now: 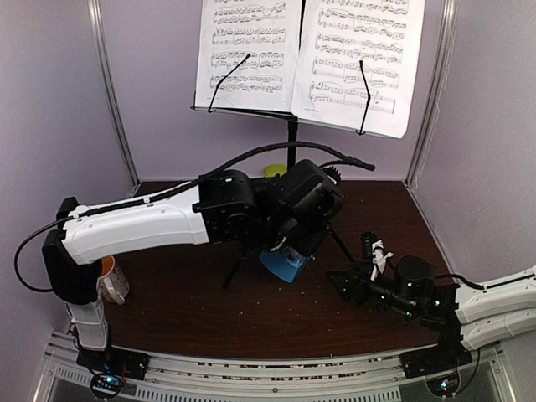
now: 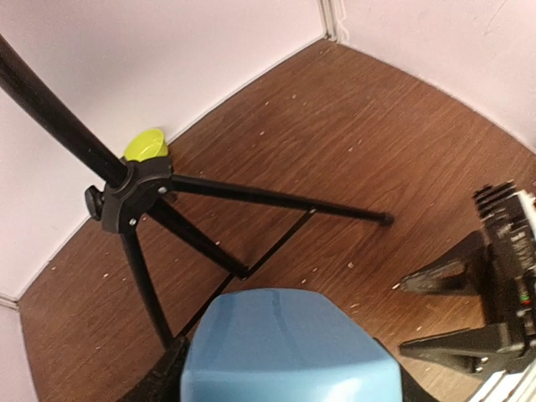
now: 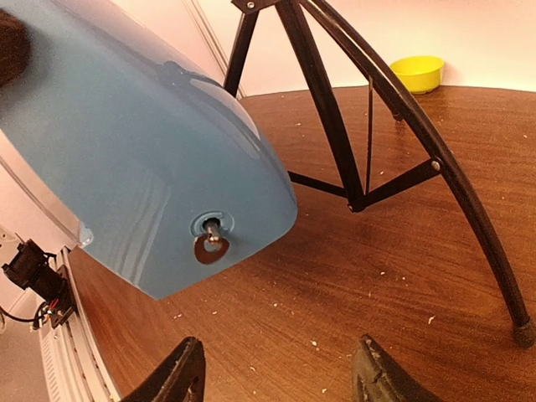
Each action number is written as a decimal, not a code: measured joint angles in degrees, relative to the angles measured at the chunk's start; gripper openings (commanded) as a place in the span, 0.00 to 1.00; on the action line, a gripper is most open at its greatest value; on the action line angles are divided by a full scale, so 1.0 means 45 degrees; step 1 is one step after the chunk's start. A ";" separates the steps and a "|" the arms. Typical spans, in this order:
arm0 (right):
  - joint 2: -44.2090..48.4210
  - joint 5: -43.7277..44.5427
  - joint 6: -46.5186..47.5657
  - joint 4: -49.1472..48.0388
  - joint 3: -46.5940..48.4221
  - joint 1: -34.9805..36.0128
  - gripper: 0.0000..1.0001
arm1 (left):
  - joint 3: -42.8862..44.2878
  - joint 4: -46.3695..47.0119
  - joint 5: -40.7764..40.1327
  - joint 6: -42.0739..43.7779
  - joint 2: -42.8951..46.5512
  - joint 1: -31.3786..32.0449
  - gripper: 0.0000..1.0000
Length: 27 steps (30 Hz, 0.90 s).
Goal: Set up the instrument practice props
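Observation:
The black music stand [image 1: 291, 142] stands at the back of the table, with two white sheet-music pages [image 1: 249, 50] [image 1: 360, 59] resting side by side on its desk under thin wire holders. My left gripper [image 1: 289, 251] is shut on the blue metronome [image 1: 283, 265], holding it tilted above the table just in front of the tripod legs [image 2: 126, 191]. In the left wrist view the metronome [image 2: 289, 343] fills the space between my dark fingers [image 2: 163, 368]. My right gripper [image 3: 280, 377] hovers low and open just to its right, with nothing between its fingers. The metronome's winding key [image 3: 209, 244] faces it.
A lime-green bowl [image 2: 146, 144] sits against the back wall behind the tripod. A white mug with an orange inside [image 1: 113, 280] stands at the near left beside the left arm's base. The tripod legs [image 3: 322, 92] spread across the middle of the brown table [image 1: 251, 318].

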<state>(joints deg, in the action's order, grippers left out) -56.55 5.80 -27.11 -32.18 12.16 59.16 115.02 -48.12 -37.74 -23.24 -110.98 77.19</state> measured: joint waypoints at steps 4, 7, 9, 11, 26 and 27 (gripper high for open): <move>-0.0350 -0.0063 0.0418 -0.0170 0.0015 0.0005 0.59 | 0.0379 -0.1175 -0.0194 0.0058 -0.0175 -0.0053 0.17; -0.0714 -0.0194 0.0719 -0.0214 0.0165 0.0005 0.58 | 0.0447 -0.1579 -0.0151 0.0160 -0.0175 -0.0073 0.17; -0.0933 -0.0311 0.0942 -0.0238 0.0345 0.0024 0.58 | 0.0447 -0.1637 -0.0034 0.0219 -0.0175 -0.0073 0.17; -0.1161 -0.0452 0.1185 -0.0243 0.0612 0.0087 0.58 | 0.0447 -0.1651 0.0121 0.0248 -0.0175 -0.0068 0.16; -0.2730 -0.0787 0.2229 -0.0083 0.2657 0.0860 0.50 | 0.0131 -0.1282 0.0665 0.0369 -0.0044 -0.0068 0.16; -0.2817 -0.0695 0.2234 -0.0039 0.2696 0.0865 0.48 | 0.0034 -0.1209 0.0704 0.0384 -0.0010 -0.0068 0.16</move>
<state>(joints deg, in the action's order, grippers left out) -69.23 2.68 -17.06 -32.36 24.29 63.05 115.18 -53.56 -34.57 -21.52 -111.02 76.88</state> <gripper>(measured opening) 0.513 0.598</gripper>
